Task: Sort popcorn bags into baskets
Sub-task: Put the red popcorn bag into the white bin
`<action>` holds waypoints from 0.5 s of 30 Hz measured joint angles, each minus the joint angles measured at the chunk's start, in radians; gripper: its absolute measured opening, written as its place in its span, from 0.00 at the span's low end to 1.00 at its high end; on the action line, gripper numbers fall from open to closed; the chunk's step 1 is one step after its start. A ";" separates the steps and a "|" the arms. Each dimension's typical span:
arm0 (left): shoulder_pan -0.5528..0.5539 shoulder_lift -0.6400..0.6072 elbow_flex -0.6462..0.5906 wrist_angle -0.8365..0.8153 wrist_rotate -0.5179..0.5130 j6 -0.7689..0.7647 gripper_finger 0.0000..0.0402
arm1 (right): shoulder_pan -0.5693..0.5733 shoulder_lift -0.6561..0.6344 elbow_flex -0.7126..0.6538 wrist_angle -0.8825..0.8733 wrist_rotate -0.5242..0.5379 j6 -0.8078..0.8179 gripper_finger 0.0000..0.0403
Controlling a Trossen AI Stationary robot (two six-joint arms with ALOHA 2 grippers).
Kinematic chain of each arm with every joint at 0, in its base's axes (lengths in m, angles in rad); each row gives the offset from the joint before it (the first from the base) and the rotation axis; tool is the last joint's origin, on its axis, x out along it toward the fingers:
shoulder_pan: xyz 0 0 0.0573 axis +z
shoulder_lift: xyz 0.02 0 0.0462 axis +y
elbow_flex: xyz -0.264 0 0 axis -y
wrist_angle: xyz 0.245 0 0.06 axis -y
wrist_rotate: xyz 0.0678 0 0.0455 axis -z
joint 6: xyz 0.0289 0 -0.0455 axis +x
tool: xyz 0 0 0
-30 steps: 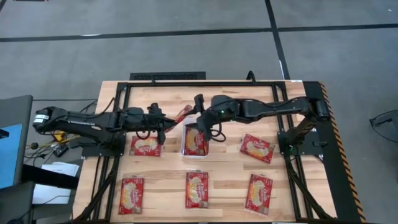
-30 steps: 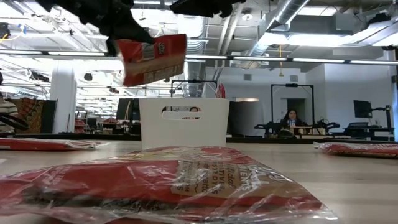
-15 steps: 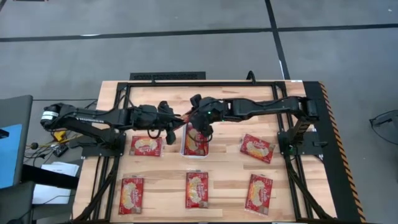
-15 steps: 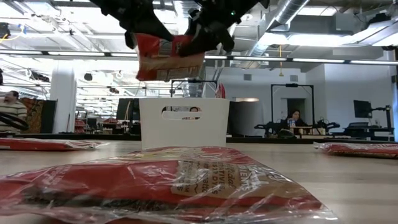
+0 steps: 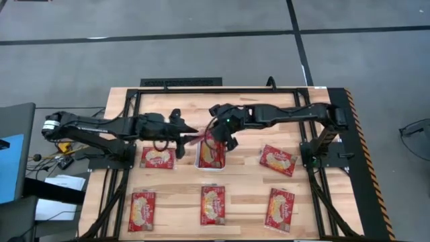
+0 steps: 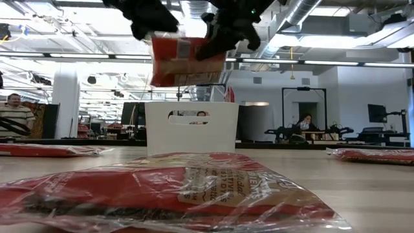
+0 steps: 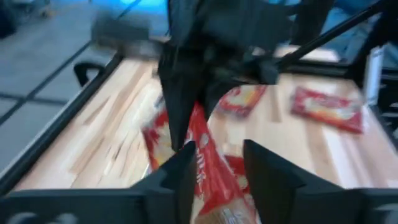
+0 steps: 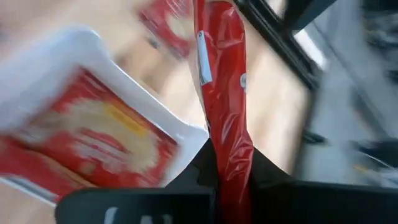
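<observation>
1 flat red popcorn packet (image 5: 199,138) is pinched by the right gripper (image 5: 216,136) and straddled by the parted left gripper (image 5: 190,134); 1 lies in the white rectangular basket (image 5: 197,158); 5 are spread on the wooden table (image 5: 245,191).

We see table (image 5: 235,195) from overhead; low cam level across it; wrist cams close on basket (image 5: 209,163).

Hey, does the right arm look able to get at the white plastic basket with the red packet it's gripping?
Probably yes. The right gripper pinches the flat red popcorn packet just above the white rectangular basket, whose open top already holds packets. The left gripper sits open at the packet's other end, so nothing seems to block it.
</observation>
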 joint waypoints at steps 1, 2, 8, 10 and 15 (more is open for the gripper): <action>-0.008 -0.017 0.001 0.007 0.005 0.010 0.31 | -0.015 -0.006 -0.002 -0.026 -0.047 0.026 0.07; -0.017 -0.037 0.001 0.000 0.005 0.019 0.34 | -0.030 -0.012 -0.004 -0.042 -0.087 0.051 0.07; -0.067 -0.074 -0.030 -0.035 -0.032 0.037 0.56 | -0.100 -0.038 -0.002 -0.029 -0.244 0.124 0.07; -0.076 -0.060 -0.056 -0.050 -0.045 0.000 0.62 | -0.108 -0.038 0.000 -0.025 -0.306 0.129 0.07; -0.095 -0.036 -0.094 -0.055 -0.154 -0.043 0.72 | -0.108 -0.050 0.000 -0.019 -0.400 0.152 0.07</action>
